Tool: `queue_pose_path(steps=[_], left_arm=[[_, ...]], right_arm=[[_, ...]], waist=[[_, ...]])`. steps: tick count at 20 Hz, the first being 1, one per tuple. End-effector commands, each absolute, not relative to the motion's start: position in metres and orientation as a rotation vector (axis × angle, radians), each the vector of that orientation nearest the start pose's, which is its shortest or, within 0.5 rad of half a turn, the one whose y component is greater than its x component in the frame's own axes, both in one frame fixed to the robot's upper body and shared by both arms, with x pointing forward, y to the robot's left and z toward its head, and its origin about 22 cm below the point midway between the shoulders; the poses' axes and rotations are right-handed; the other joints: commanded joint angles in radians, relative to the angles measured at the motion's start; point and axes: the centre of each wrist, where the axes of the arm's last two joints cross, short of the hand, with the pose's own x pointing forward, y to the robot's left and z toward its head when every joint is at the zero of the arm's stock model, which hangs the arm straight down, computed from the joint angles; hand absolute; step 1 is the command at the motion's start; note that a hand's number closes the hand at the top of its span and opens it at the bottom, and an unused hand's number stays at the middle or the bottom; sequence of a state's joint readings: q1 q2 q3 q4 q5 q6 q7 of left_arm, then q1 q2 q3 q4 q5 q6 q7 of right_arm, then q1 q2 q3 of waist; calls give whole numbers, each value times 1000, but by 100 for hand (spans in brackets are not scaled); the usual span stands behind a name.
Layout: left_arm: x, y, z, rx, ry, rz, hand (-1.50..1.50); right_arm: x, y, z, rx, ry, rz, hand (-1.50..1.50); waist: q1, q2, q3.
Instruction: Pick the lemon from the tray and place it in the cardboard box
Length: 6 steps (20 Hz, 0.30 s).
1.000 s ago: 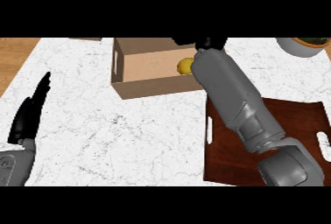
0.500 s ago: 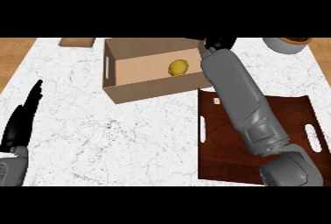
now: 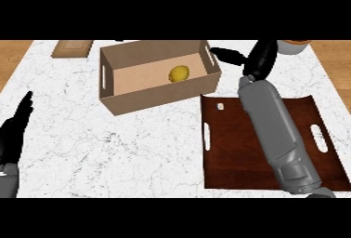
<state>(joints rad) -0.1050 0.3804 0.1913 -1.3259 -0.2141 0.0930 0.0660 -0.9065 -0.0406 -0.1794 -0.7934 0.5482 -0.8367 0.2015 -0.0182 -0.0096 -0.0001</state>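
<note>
The yellow lemon (image 3: 179, 73) lies on the floor of the open cardboard box (image 3: 123, 100), toward its right side, touching no hand. My right hand (image 3: 257, 58) hangs just right of the box's right wall, its fingers relaxed and its thumb pointing left toward the box, holding nothing. Below it my grey right forearm crosses the dark brown tray (image 3: 233, 144), which carries a small white object near its back left corner. At the view's left edge my left hand (image 3: 15, 128) rests open, fingers up.
A small wooden board (image 3: 73, 48) lies at the back left of the white marble counter (image 3: 109, 153). A round container (image 3: 297, 45) stands at the back right corner. Wooden floor shows past the counter's left and right edges.
The lemon still lies inside the box. My right hand has drawn back to the right of the box and opened. The view has shifted.
</note>
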Motion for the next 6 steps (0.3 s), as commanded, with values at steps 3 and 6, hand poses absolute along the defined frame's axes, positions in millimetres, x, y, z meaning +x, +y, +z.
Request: queue_pose_path(steps=[3, 6], left_arm=[[251, 363, -1, 663, -1343, -162, 0], [256, 374, 10, 693, -1331, -184, 0]], right_arm=[[379, -200, 77, -857, -1598, -129, -150], [350, -219, 80, -844, -1565, -37, -150]], waist=[[-15, -2, -1], [-36, -7, -1]])
